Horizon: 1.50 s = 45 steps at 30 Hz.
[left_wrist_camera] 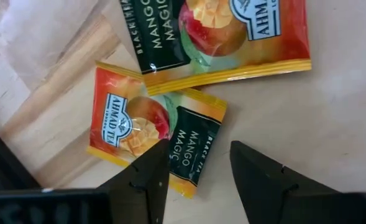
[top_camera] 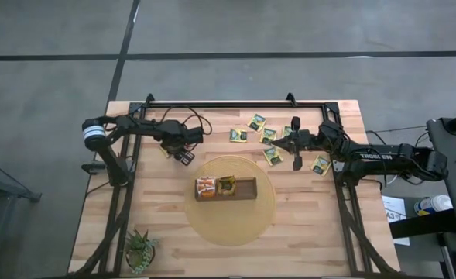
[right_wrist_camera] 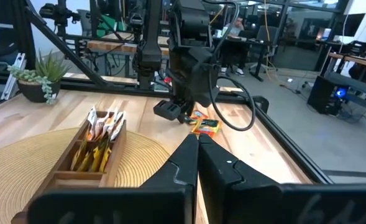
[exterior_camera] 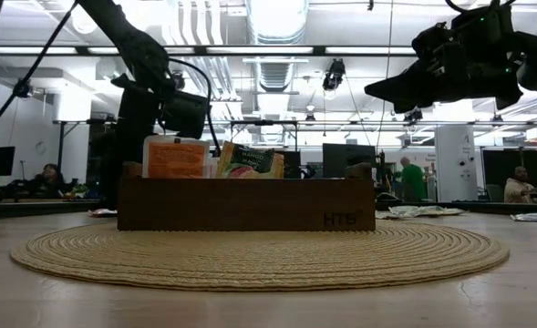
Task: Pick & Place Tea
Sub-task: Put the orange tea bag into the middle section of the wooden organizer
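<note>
While the left gripper (left_wrist_camera: 195, 171) hangs just above two mango sachets at the left rear of the table (top_camera: 305, 248), I read its jaws as spread and empty, fingers straddling the corner of the nearer mango sachet (left_wrist_camera: 151, 134). The second mango sachet (left_wrist_camera: 214, 37) lies partly over its far edge, so I want to come down on the nearer one only. My plan: centre the jaws over its dark label edge, drop until the tips meet the wood, then close slowly; a flat packet slips easily, so I'd pinch along one edge rather than across the middle. Destination looks like the wooden box (top_camera: 226, 188) on the round woven mat (top_camera: 235, 225); it already holds orange and yellow-green sachets at one end, other end free. Right gripper (right_wrist_camera: 197, 146) is clenched on nothing, hovering over the green sachets (top_camera: 268, 133) scattered at the right rear; I leave it parked. Risk I see: dragging both packets together.
</note>
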Tool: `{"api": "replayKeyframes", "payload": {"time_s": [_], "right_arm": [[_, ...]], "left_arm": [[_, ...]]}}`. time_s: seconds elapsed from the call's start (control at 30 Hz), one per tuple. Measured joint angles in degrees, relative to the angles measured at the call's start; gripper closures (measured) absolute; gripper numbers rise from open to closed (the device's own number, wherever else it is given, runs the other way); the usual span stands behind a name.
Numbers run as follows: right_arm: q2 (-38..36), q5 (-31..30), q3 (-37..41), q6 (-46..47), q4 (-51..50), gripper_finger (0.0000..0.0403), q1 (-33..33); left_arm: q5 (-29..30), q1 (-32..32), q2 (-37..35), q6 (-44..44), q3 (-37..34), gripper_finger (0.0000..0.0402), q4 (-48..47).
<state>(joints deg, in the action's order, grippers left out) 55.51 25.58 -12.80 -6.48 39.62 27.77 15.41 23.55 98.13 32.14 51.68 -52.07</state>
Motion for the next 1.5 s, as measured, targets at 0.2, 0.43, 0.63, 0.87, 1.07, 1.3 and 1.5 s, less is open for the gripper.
{"api": "replayKeyframes", "payload": {"time_s": [0.2, 0.43, 0.63, 0.87, 1.07, 1.3, 1.5], "right_arm": [[0.0, 0.0, 0.0, 0.1, 0.0, 0.0394, 0.0], [0.0, 0.0, 0.0, 0.3, 0.0, 0.0394, 0.0], [0.0, 0.0, 0.0, 0.4, 0.0, 0.0394, 0.0], [0.0, 0.0, -0.1, -1.5, 0.1, 0.0394, 0.0], [0.0, 0.0, -0.1, -3.0, 0.1, 0.0394, 0.0], [0.0, -0.1, 0.0, -3.0, 0.1, 0.0394, 0.0], [0.0, -0.1, -0.1, -2.9, 0.0, 0.0394, 0.0]], "left_arm": [[-4.1, 0.1, -0.5, -1.8, 0.0, 0.0329, 0.6], [-6.8, 0.1, -1.2, -2.6, 0.0, 0.0399, -1.6], [-9.1, -2.0, -3.4, -1.9, 3.2, 0.0401, -7.9], [-8.3, -6.3, -7.7, -1.0, 9.3, 0.0401, -10.4], [-3.5, -9.9, -11.5, 0.7, 13.8, 0.0401, -8.4], [0.4, -12.3, -15.9, 2.3, 14.6, 0.0401, -2.3], [0.5, -12.5, -14.9, 2.4, 13.8, 0.0401, -3.9]]}}
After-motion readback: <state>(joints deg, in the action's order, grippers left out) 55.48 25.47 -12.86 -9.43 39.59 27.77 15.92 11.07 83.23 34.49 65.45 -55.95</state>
